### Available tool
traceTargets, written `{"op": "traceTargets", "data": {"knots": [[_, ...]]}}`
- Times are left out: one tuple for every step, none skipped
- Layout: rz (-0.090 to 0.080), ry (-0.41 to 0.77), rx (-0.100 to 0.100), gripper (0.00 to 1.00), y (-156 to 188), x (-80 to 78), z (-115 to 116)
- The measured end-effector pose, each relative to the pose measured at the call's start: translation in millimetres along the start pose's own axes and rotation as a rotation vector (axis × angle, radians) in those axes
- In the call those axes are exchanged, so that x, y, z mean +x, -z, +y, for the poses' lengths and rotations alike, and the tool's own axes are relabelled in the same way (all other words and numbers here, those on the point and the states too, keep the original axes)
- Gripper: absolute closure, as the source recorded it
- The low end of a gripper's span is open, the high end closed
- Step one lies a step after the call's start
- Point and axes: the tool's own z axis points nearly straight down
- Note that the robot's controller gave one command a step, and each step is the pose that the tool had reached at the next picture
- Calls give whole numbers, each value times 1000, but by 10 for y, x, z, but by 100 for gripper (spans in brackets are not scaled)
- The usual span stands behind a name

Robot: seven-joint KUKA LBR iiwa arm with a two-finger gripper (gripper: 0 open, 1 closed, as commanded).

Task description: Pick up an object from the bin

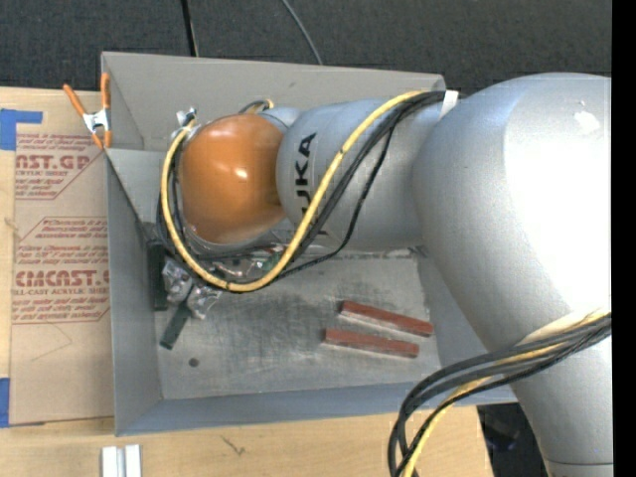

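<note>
Grey bin (260,318), L wall: claw (183,300).

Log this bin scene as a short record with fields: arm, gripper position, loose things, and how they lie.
arm: silver KUKA arm with rounded orange wrist cover, reaching in from the right
bin: grey metal bin
gripper: gripper low at the bin's left side, close to the left wall
things: two flat reddish-brown strips on the floor right of centre, upper strip and lower strip, side by side and nearly parallel
gripper to strips: apart; both strips lie well to its right
held thing: cannot tell
</note>
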Motion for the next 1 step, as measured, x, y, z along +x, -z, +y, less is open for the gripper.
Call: {"op": "traceTargets", "data": {"knots": [[26,106,-17,100,1477,-113,-3]]}}
